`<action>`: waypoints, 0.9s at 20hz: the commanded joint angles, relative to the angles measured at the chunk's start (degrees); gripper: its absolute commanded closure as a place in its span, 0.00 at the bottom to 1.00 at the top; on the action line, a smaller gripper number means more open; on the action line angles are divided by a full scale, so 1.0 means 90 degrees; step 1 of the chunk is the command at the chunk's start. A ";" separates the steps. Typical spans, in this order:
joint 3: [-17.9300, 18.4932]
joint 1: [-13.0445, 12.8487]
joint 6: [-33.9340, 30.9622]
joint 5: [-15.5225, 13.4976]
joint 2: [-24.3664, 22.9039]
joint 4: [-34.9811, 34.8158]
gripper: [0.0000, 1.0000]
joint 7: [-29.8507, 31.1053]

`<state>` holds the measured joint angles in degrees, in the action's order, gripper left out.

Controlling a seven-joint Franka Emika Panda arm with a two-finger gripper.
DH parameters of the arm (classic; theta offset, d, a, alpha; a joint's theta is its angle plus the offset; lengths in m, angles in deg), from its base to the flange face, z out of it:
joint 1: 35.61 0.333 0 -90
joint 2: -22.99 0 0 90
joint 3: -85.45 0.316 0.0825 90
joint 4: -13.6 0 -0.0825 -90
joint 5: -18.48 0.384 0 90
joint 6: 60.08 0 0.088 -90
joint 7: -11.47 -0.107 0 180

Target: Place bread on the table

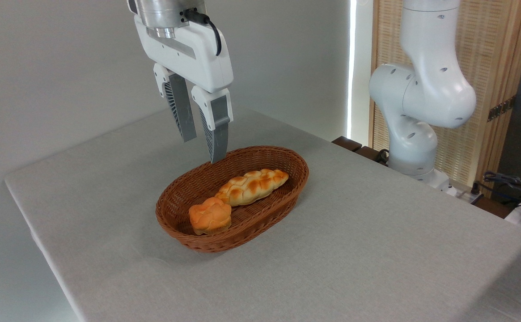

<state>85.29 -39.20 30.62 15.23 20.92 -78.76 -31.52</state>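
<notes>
1. On the grey bench point(376, 250): brown oval wicker basket point(260, 154), set near the middle.
2. Basket contents: small orange bread point(209, 215) at the near-left end, touching a longer pale braided loaf point(252, 185) lying behind it.
3. Above the basket's far-left rim: end effector point(203, 145), fingers parted, holding nothing, well clear of the bread.
4. Right rear: white arm base point(414, 134).
</notes>
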 commanded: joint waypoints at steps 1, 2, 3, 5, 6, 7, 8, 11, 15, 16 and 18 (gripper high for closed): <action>0.0057 0.0018 0.0030 -0.0010 0.0016 0.0086 0.00 -0.0096; 0.0057 0.0018 0.0030 -0.0020 0.0016 0.0086 0.00 -0.0095; 0.0067 0.0018 0.0039 -0.0020 0.0016 0.0086 0.00 -0.0095; 0.0067 0.0018 0.0039 -0.0020 0.0016 0.0086 0.00 -0.0105; 0.0067 0.0018 0.0039 -0.0020 0.0016 0.0086 0.00 -0.0105; 0.0067 0.0018 0.0039 -0.0010 0.0016 0.0086 0.00 -0.0105; 0.0067 0.0018 0.0039 -0.0020 0.0016 0.0086 0.00 -0.0105; 0.0038 0.0018 0.0039 -0.0020 0.0016 0.0076 0.00 -0.0096; -0.0137 0.0018 0.0030 -0.0039 0.0026 0.0047 0.00 -0.0027; -0.0177 0.0028 0.0030 -0.0097 0.0016 -0.0001 0.00 -0.0017; -0.0264 0.0018 0.0030 -0.0127 -0.0052 -0.0157 0.00 -0.0007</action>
<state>83.97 -39.02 30.61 15.19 20.91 -78.82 -31.50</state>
